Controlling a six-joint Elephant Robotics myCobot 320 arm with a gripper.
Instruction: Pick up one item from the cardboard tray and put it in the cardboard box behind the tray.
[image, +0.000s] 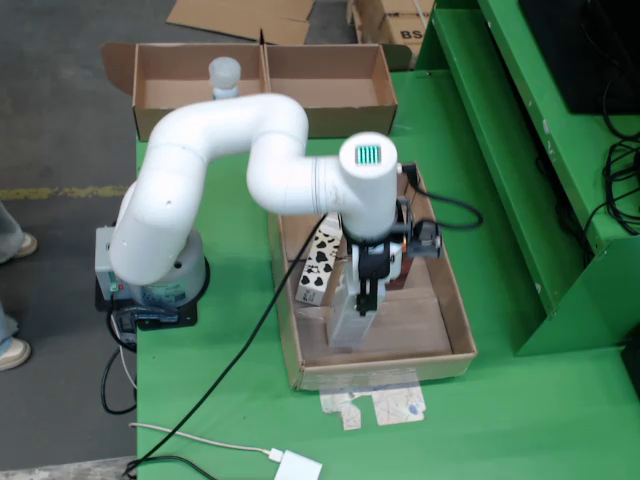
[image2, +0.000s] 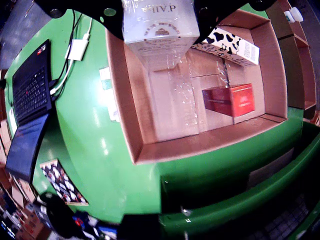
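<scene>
The cardboard tray (image: 459, 310) lies on the green table, and it also shows in the wrist view (image2: 124, 105). My gripper (image: 366, 296) is down inside it, shut on a pale plastic-wrapped box (image: 349, 322) that stands upright. In the wrist view this box (image2: 159, 25) fills the top centre between the jaws. I cannot tell whether it rests on the tray floor. A cow-patterned carton (image: 319, 262) (image2: 227, 44) and a red box (image2: 230, 99) lie in the tray. The two-compartment cardboard box (image: 330, 92) stands behind the tray.
A clear bottle (image: 224, 77) stands in the back box's left compartment. A raised green wall (image: 560, 200) runs along the right. A black cable and a white adapter (image: 298, 467) lie at the front left. A laptop (image2: 30, 85) sits beyond the adapter in the wrist view.
</scene>
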